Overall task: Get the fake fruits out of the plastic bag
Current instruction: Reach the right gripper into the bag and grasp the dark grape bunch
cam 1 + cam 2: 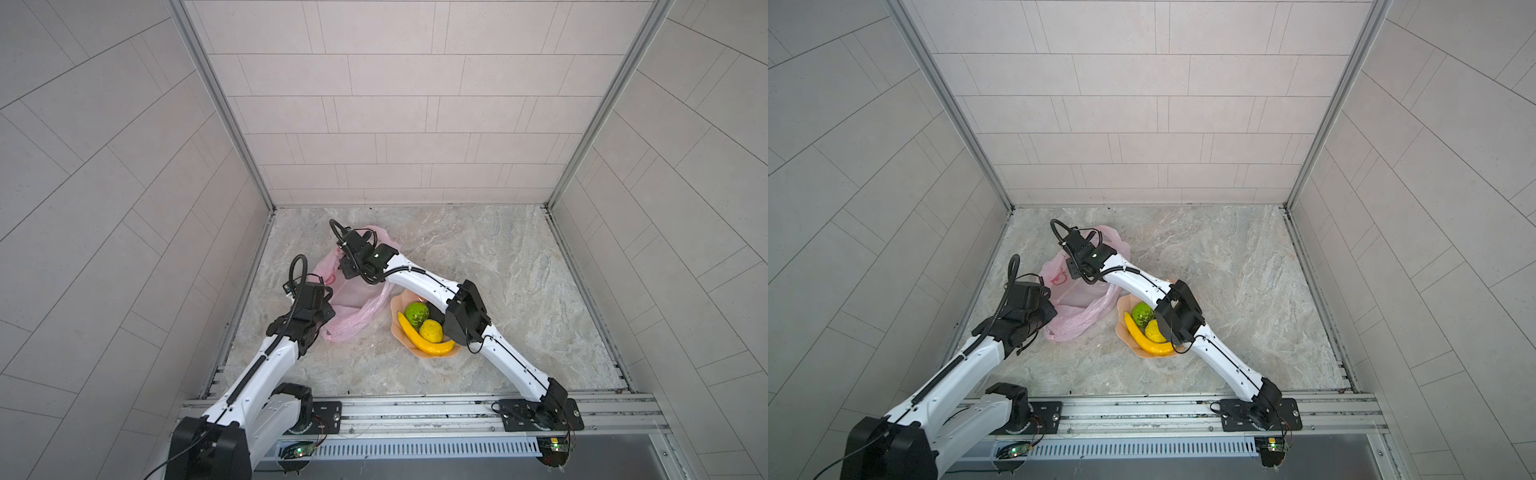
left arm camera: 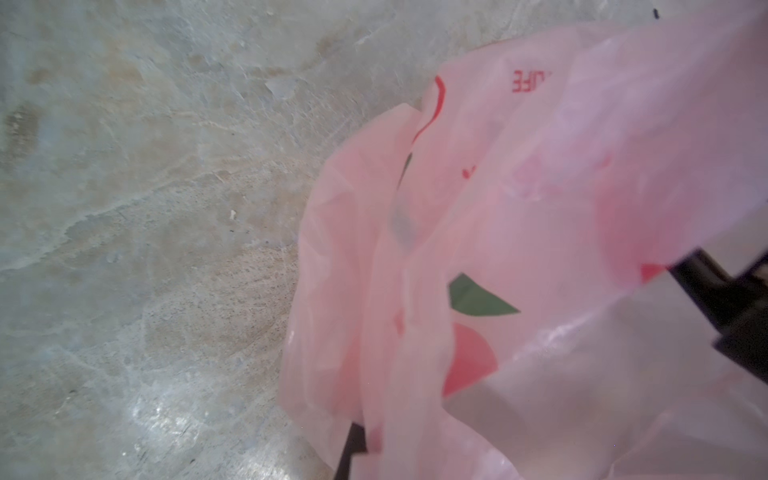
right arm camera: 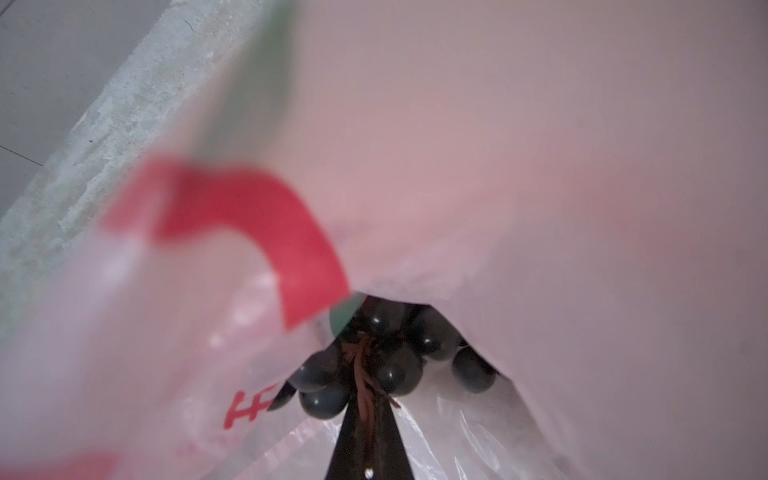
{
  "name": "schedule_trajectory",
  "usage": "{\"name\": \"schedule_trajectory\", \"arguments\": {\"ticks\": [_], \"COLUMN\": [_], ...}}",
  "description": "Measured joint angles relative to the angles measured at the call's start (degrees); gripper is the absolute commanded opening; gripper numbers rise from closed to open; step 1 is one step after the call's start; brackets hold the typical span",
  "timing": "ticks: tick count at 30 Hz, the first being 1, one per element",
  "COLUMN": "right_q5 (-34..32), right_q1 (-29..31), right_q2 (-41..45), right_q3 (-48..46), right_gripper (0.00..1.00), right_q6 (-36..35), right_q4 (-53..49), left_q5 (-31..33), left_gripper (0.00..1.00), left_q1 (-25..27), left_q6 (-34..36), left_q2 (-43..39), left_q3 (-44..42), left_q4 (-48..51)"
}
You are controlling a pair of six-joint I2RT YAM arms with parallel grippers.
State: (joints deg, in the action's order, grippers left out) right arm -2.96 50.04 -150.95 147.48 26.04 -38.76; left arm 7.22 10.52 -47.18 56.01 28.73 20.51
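Marbled grey stone forms the tabletop (image 1: 519, 291), which is enclosed on three sides by pale tiled walls and seen from above. Nearest the viewer, an aluminium rail (image 1: 415, 409) is seen carrying the bases of two white arms. Beyond it, right of centre, a peach scalloped dish (image 1: 394, 328) is set on the stone. A long yellow banana (image 1: 419, 338), a green ball (image 1: 417, 314) and a bumpy yellow fruit (image 1: 431, 331) are laid in it, partly hidden by the right arm's elbow. Just left of the dish, the pink plastic bag (image 1: 353, 299) is spread in crinkled folds. Its near left edge is met by the left gripper (image 1: 328, 309), whose jaws are open. Pink film is stretched across the left wrist view, so the bag is judged to lie unpinched between the fingers there. Farther back, the right gripper (image 3: 365, 399) is extended across the middle and pushed into the bag. Its jaws are seen closed tight on the brown stem of the dark grape bunch (image 3: 395, 365). The bunch lies directly ahead of the fingertips, deeper inside the bag, with its stem in line with the fingers. The left arm is plainly the nearer one. The coming move is judged to be a straight draw back along that line, out of the bag and toward the dish.
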Motion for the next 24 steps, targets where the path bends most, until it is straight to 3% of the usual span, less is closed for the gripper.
{"name": "schedule_trajectory", "arguments": {"ticks": [7, 13, 19, 24], "right_q5": [1.6, 3.1, 4.8, 5.7], "right_q1": [0.0, 0.0, 0.1, 0.4], "right_q2": [1.9, 3.2, 7.7, 11.7], "right_q3": [0.0, 1.8, 1.0, 0.8], "right_gripper": [0.0, 0.0, 0.0, 0.0], "right_q6": [-0.8, -2.4, -3.8, -5.4], "right_q4": [-0.4, -2.9, -5.3, -6.9], "left_q5": [4.0, 4.9, 4.0, 3.0], "left_gripper": [0.0, 0.0, 0.0, 0.0], "left_q1": [-1.3, -5.9, -11.4, -12.7], "left_q6": [-6.3, -11.1, -11.5, -11.2], "left_q2": [8.5, 14.1, 17.5, 18.9], "left_q3": [7.1, 10.9, 10.4, 10.1], "left_q4": [-0.3, -2.7, -6.2, -7.8]}}
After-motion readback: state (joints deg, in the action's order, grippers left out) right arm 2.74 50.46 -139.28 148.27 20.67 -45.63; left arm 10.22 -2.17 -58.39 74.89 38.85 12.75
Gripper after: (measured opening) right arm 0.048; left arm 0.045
